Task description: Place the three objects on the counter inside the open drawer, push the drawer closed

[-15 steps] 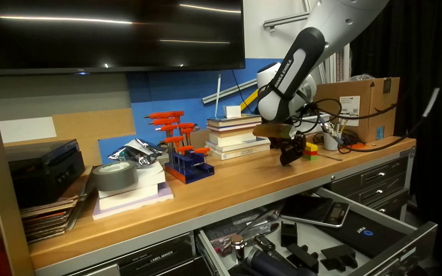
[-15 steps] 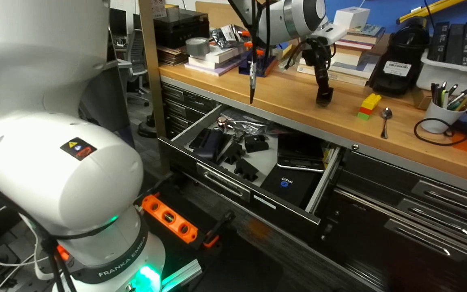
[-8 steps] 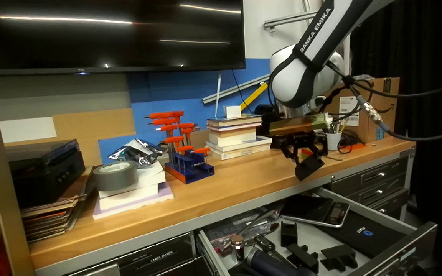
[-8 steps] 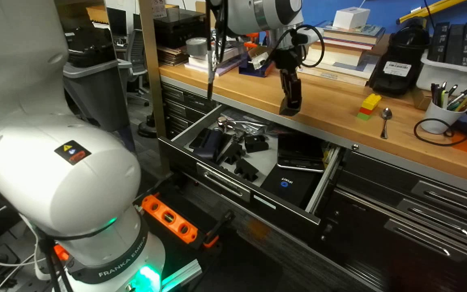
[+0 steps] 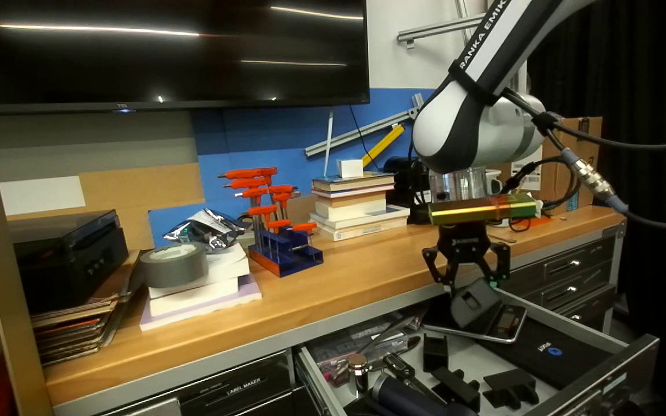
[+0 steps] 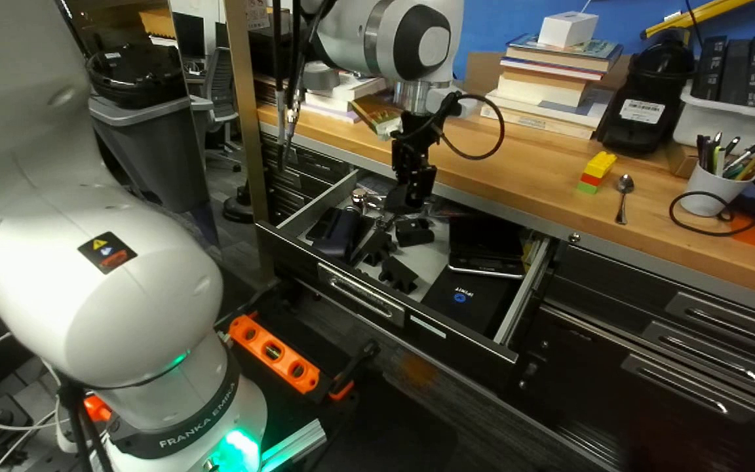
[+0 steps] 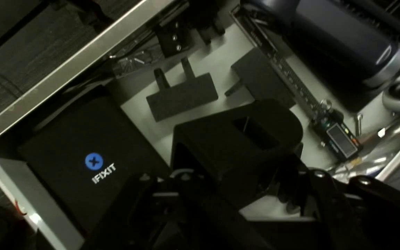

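Note:
My gripper (image 5: 472, 280) is shut on a black blocky object (image 5: 474, 304) and holds it tilted above the open drawer (image 6: 377, 311). In an exterior view the gripper (image 6: 417, 172) and the black object (image 6: 406, 198) hang over the drawer's back part. In the wrist view the black object (image 7: 234, 135), with a slot and a rounded end, sits between the dark fingers (image 7: 241, 184). On the wooden counter (image 6: 522, 157) stands a yellow, red and green toy brick stack (image 6: 596, 172), with a metal spoon (image 6: 624, 196) beside it. The arm hides the stack in an exterior view.
The drawer holds several black brackets (image 7: 182, 95), a caliper (image 7: 339, 139), a dark IFIXIT case (image 7: 96, 152) and a small scale (image 5: 483, 318). Book stacks (image 6: 544, 85), a pen cup (image 6: 712, 187), a rack of T-handle hex keys (image 5: 284, 248) and tape (image 5: 174, 266) stand on the counter.
My gripper has carried the black object off the counter, outward and down, over the open drawer, and has twisted about its own axis. The brick stack, spoon and drawer have not moved.

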Tool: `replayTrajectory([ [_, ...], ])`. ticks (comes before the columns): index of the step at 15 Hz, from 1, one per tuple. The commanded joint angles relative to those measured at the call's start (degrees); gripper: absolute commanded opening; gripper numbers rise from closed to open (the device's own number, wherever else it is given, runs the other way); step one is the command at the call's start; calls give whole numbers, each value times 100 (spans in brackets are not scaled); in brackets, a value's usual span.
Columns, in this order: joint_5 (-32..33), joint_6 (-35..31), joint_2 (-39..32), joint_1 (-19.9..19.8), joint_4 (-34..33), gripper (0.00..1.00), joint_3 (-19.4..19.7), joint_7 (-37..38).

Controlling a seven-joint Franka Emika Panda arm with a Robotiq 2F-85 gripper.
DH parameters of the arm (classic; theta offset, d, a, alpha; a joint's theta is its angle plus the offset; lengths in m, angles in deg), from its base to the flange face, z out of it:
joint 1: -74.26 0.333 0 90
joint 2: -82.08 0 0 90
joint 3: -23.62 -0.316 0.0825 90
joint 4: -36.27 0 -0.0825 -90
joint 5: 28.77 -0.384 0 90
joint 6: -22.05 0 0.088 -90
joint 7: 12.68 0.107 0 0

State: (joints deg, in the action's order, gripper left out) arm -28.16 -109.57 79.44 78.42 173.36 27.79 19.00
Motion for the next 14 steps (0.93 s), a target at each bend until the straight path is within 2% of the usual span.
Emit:
replayTrajectory([
  [1,-432,-178,-135,-103,249,26,-217,-492],
  [8,-703,-1827,-681,-125,656,27,-158,3],
  [14,-1077,-2820,-1015,-121,670,27,-29,158],
])
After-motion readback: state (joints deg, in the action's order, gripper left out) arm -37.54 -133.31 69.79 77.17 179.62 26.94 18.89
